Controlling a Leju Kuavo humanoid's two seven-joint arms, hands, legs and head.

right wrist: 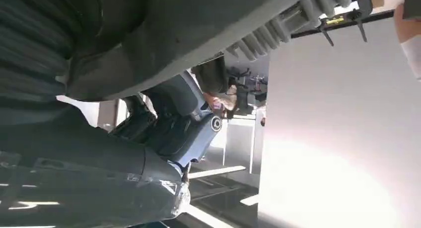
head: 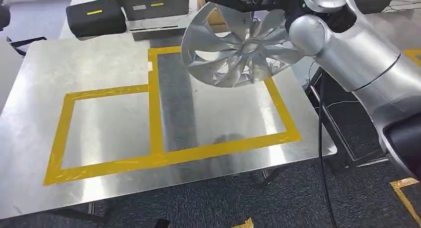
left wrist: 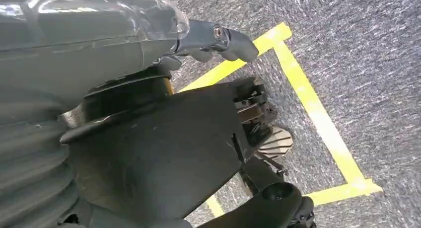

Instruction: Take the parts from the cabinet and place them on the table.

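The right robot hand point(right wrist: 188, 133) holds a silver wheel cover point(head: 238, 46) in the air, tilted, above the far part of the steel tabletop point(head: 99, 64) and its 2 yellow-taped rectangles point(head: 154, 114). The left robot hand point(left wrist: 218, 41) hangs over grey carpet point(left wrist: 357, 54), fingers nearly straight, holding nothing.

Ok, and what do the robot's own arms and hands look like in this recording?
The right arm is glossy silver with a rounded ball-like joint and a black section near the body. The left hand has a grey ribbed cover, a thick grey thumb and darker fingers. The right hand shows the same grey ribbed cover and dark fingers.
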